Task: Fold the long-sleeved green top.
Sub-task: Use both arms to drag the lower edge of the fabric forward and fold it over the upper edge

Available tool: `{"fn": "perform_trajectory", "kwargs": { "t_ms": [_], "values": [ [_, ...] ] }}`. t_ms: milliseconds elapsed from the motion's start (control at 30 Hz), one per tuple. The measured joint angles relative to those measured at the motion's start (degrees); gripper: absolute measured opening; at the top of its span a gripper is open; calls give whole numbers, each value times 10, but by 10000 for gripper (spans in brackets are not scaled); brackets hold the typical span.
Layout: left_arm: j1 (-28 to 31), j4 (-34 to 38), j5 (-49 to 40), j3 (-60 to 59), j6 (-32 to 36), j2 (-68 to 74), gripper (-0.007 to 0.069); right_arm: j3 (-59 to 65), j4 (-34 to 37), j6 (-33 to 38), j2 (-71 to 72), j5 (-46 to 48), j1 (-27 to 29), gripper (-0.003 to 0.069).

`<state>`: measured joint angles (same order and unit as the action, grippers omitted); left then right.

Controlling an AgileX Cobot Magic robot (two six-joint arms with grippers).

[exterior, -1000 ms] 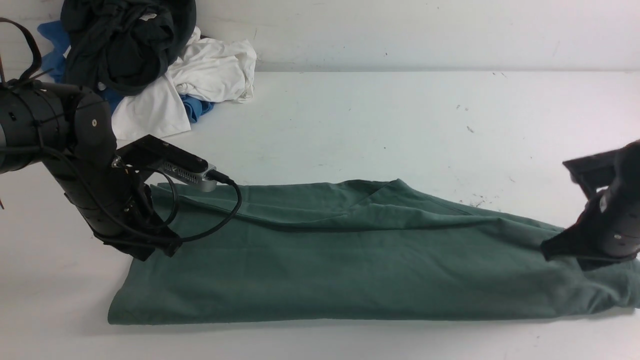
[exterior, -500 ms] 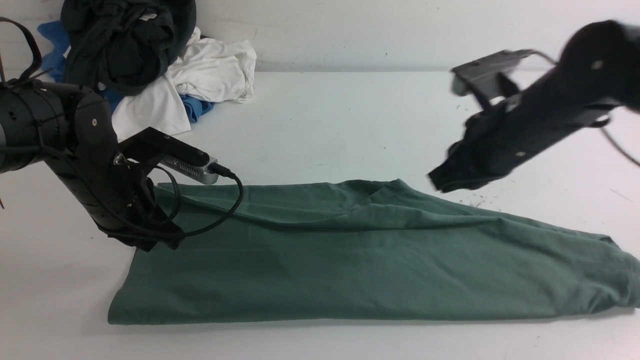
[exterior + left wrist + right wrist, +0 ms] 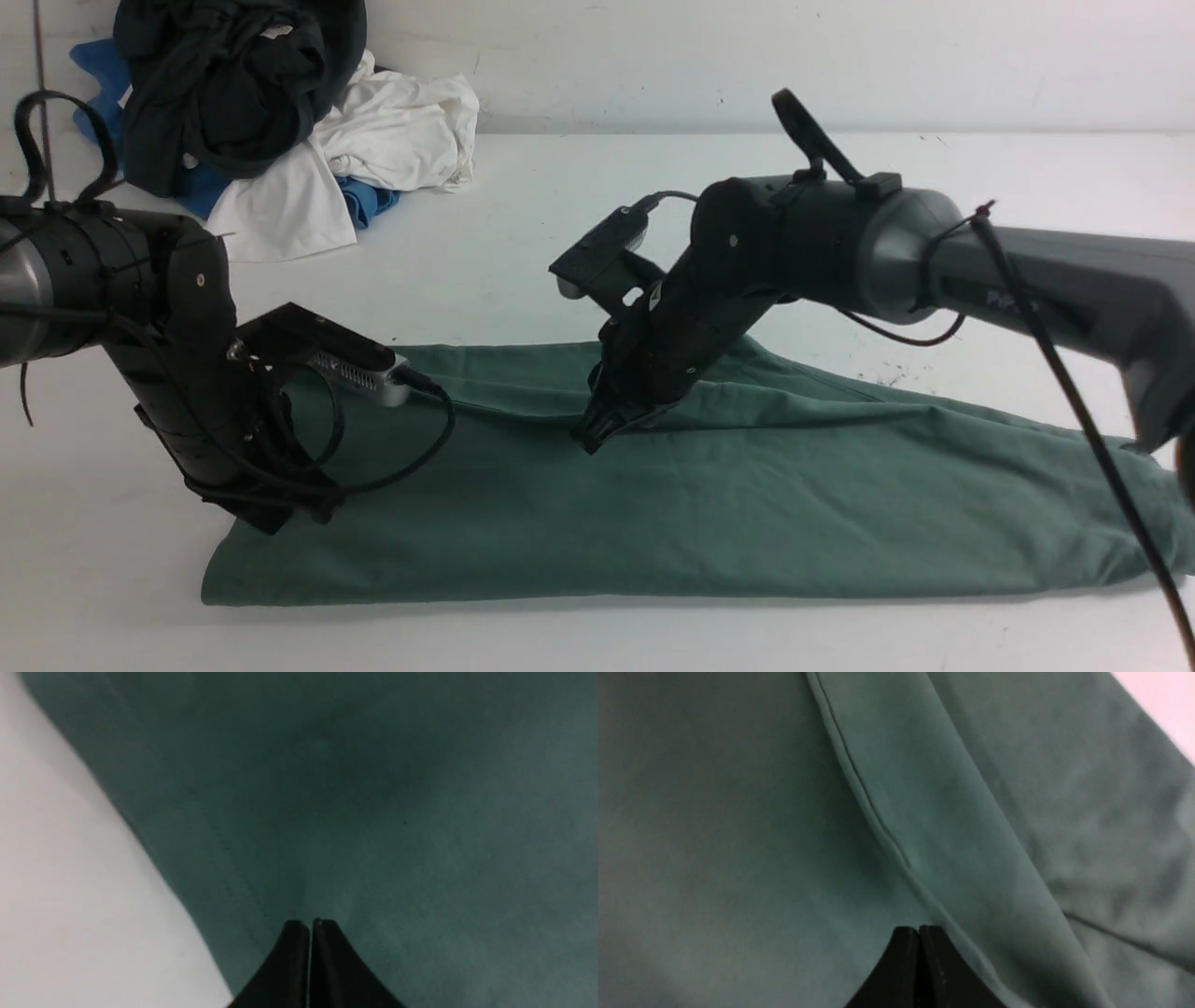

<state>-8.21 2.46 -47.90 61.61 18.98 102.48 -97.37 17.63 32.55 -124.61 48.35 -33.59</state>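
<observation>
- The white surface (image 3: pixel 709 205) takes up the whole front view, with a heap of other clothes (image 3: pixel 271 112), dark, white and blue, pushed to its far left corner, well apart from the action.
- The green top (image 3: pixel 747 504) lies flat on the near half of the surface as one long band. Its long axis runs side to side, and its right end reaches the edge of the front view.
- The right arm (image 3: pixel 840 252) reaches in from the right and slants down over the middle of the band, on the far-edge side.
- The left arm (image 3: pixel 168 355) comes down at the band's left end.
- The right gripper (image 3: pixel 590 437) is closed with nothing between its jaws. In its wrist view it (image 3: pixel 919 929) points down at the cloth just beside a raised seam (image 3: pixel 859 793).
- The left gripper (image 3: pixel 275 513) is also closed and empty. Its wrist view shows the tip (image 3: pixel 310 924) over green cloth near the edge where the top meets the bare surface.
- I can't tell whether either tip presses the cloth or hangs just above it.
- My read is that a crosswise fold comes next. The left arm is the nearer one for the left end. The right end lies well off to the right of the right gripper, so that arm sits better placed to pin the middle as the fold line.
</observation>
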Motion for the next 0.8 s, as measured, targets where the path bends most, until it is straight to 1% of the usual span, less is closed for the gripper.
{"fn": "perform_trajectory", "kwargs": {
  "t_ms": [100,267,400,500,600,700,800],
  "values": [
    [0,0,0,1,0,25,-7,-6,2,0,-18,-6,0,-6],
    [0,0,-2,3,1,29,-7,-6,-5,-3,-22,-27,0,-6],
    [0,0,-6,5,1,31,-7,-6,-29,-46,-24,-80,8,-6],
    [0,0,-6,6,1,31,-7,-9,-55,-93,-28,-122,29,-6],
    [0,0,-7,7,1,32,-7,-26,-76,-124,-38,-142,53,-6],
    [0,0,-8,7,1,32,-7,-51,-82,-137,-48,-130,73,-6],
    [0,1,-8,7,1,32,-7,-86,-89,-128,-48,-52,80,-6]
  ]
}}
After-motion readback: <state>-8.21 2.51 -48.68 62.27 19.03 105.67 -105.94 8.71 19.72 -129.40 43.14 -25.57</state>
